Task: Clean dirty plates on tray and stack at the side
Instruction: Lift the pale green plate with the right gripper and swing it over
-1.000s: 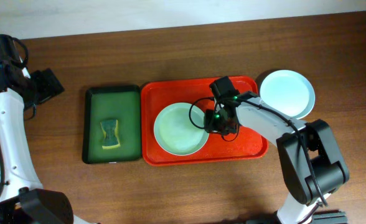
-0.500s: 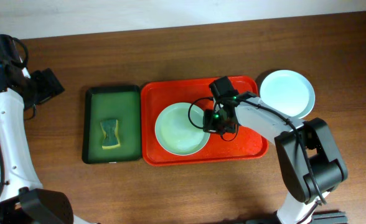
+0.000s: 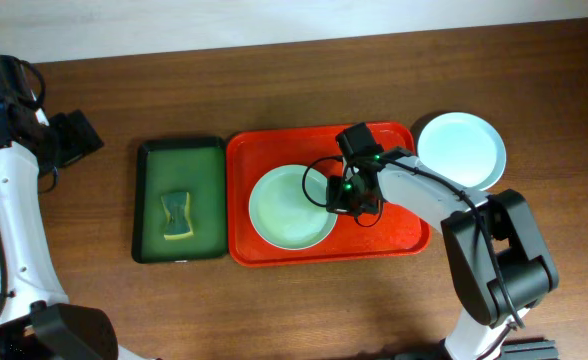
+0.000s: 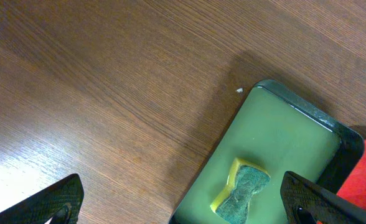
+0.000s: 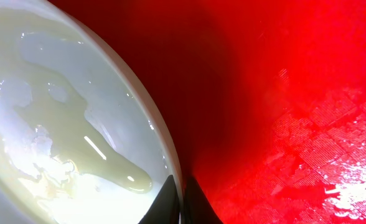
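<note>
A pale plate [image 3: 289,208] with a yellowish smear lies on the red tray [image 3: 274,150]. My right gripper [image 3: 334,198] is shut on this plate's right rim; in the right wrist view the rim [image 5: 164,149] runs between the two fingertips [image 5: 182,199], with red tray [image 5: 295,93] beside it. A clean mint-blue plate [image 3: 461,150] sits on the table right of the tray. My left gripper [image 4: 183,202] is open and empty, high above the table's left side, left of the green tray [image 4: 282,137]. I see only two plates.
A dark green tray [image 3: 179,200] with a yellow-green sponge [image 3: 177,215] stands left of the red tray. The sponge also shows in the left wrist view [image 4: 242,190]. Bare wooden table [image 3: 274,310] lies in front.
The plate has shifted very slightly right on the tray in my right gripper's hold. The left arm has not moved.
</note>
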You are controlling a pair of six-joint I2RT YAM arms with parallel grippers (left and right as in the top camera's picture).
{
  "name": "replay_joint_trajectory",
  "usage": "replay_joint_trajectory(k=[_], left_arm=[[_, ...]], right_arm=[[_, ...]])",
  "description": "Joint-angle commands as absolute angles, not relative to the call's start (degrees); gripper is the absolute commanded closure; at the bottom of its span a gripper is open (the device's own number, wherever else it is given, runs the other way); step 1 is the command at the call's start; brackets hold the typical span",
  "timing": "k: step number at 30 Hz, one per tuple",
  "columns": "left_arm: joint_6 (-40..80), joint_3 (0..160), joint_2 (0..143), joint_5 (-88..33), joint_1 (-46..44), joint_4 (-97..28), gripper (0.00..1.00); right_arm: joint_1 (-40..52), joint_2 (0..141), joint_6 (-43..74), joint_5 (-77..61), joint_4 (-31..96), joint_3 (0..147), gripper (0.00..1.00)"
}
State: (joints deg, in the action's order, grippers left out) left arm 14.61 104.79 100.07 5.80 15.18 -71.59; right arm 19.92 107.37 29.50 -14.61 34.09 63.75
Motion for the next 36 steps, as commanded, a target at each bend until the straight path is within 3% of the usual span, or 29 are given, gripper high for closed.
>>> replay_joint_trajectory(k=[1,12,26,31,36], left_arm=[[15.38,105.06,99.98,5.39,15.44,-71.68,0.01],[15.38,105.06,99.98,5.39,15.44,-71.68,0.01],[15.38,105.06,99.98,5.39,15.44,-71.68,0.01],[15.38,105.06,99.98,5.39,15.44,-71.68,0.01],[15.38,105.06,99.98,5.39,15.44,-71.68,0.01]], right_arm=[[20.23,108.51,29.43,-13.23,34.2,63.2,0.96],[19.97,108.36,29.43,-14.59,35.22,65.54,0.96],[13.85,106.37,27.05,-14.98,65.08,89.36,0.96],[13.87,106.37,29.71,-15.22,66.22,91.85,0.96],[18.44,106.39,34.98,-15.81,57.49,91.94,0.96]])
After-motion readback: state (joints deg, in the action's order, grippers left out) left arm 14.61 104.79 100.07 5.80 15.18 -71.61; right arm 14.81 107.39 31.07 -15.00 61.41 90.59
